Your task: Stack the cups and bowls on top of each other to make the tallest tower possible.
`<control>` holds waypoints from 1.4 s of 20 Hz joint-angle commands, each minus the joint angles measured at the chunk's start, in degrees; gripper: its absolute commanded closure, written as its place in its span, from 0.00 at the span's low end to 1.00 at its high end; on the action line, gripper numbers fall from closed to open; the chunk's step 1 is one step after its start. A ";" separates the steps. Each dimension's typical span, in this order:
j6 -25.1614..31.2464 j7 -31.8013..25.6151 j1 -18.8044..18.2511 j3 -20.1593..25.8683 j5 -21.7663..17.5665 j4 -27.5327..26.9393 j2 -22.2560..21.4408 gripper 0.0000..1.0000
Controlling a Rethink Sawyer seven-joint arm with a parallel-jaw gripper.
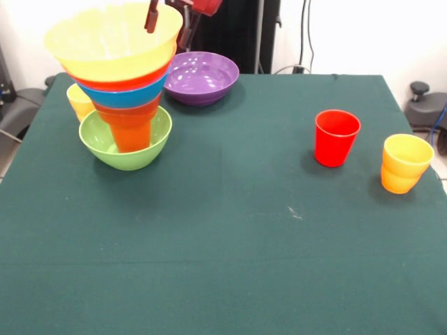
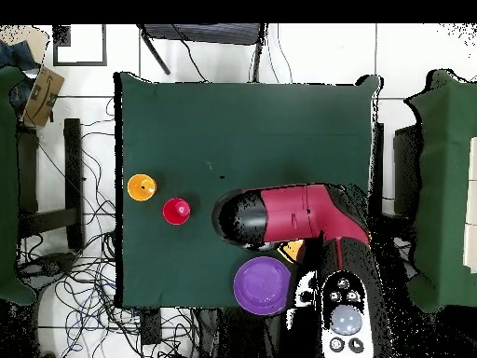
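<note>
Front view: the arm [image 1: 199, 8] drops in from the top edge, the gripper [image 1: 152, 15] over the tower [image 1: 120, 77] at the cloth's left — its state cannot be told. Overhead: the arm [image 2: 298, 213] covers the tower; no writing legible.

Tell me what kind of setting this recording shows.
Probably a robotics lab: a green-clothed table holding bright plastic cups and bowls, the robot arm reaching over it, and loose cables across the tiled floor around the table.
</note>
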 commanded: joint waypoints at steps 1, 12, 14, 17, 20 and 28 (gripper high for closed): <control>0.50 -12.10 -1.12 7.37 0.59 4.36 -0.86 0.00; 8.42 -10.44 1.48 8.10 1.30 0.16 -3.14 0.00; 9.23 -9.96 1.72 8.22 1.12 -0.56 -3.21 0.00; 9.91 -9.23 2.01 8.54 1.21 -0.92 -3.52 0.00; 10.39 -8.28 2.48 9.28 1.74 -2.11 -3.11 0.00; 10.46 -7.25 2.92 11.78 3.48 -5.92 -0.58 0.00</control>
